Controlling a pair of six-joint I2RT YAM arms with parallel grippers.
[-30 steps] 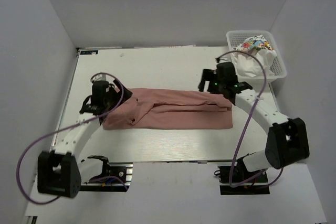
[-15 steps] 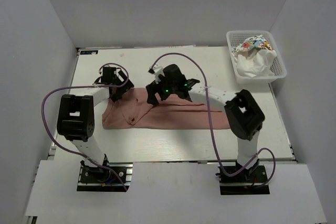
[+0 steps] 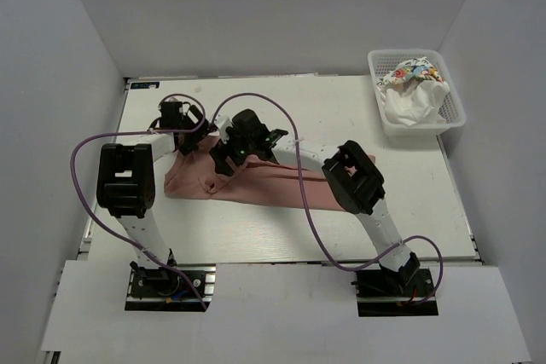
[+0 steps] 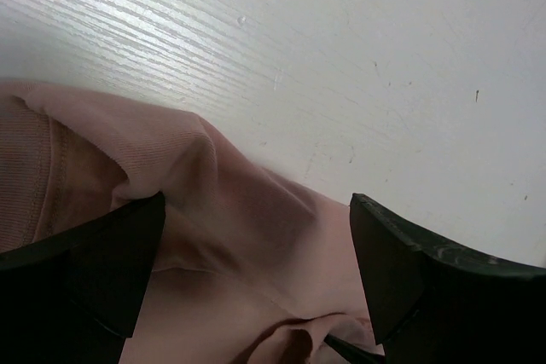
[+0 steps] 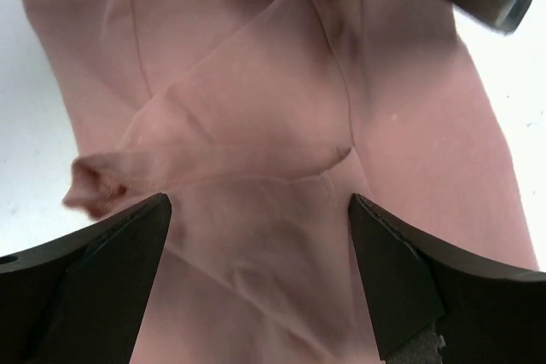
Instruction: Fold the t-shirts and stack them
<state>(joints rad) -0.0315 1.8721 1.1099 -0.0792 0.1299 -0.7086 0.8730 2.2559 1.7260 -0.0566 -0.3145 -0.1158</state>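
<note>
- Pink cloth is the job here: the pink t-shirt (image 3: 256, 193) lies as a long folded band across the middle of the table (image 3: 341, 108), running from 9 o'clock toward 3 o'clock.
- More shirts, the white t-shirts (image 3: 409, 95), sit bunched in the basket (image 3: 456, 112) at the 2 o'clock corner, well apart from the work.
- Over the band's 10 o'clock corner hangs the left gripper (image 3: 189, 135), with its jaws wide apart and nothing clamped. Its wrist view shows a raised ridge of cloth between the fingers (image 4: 256, 253).
- Just beside it, toward 3 o'clock, the right gripper (image 3: 223, 159) has its jaws apart too and is empty. Its wrist view (image 5: 256, 245) looks down on a loose sleeve flap (image 5: 213, 125) with a puckered tip at 9 o'clock.
- The step in hand looks like taking hold of this end to fold it over toward 3 o'clock.
- To do it well:
  - Come down until both fingers straddle a ridge, then close on every layer, not the top one alone.
  - Tuck or pin the loose flap first, or it will poke out of the fold.
  - Lift both holds level and together, so the edge lands square.
  - Keep the purple cables from dragging on the cloth.
</note>
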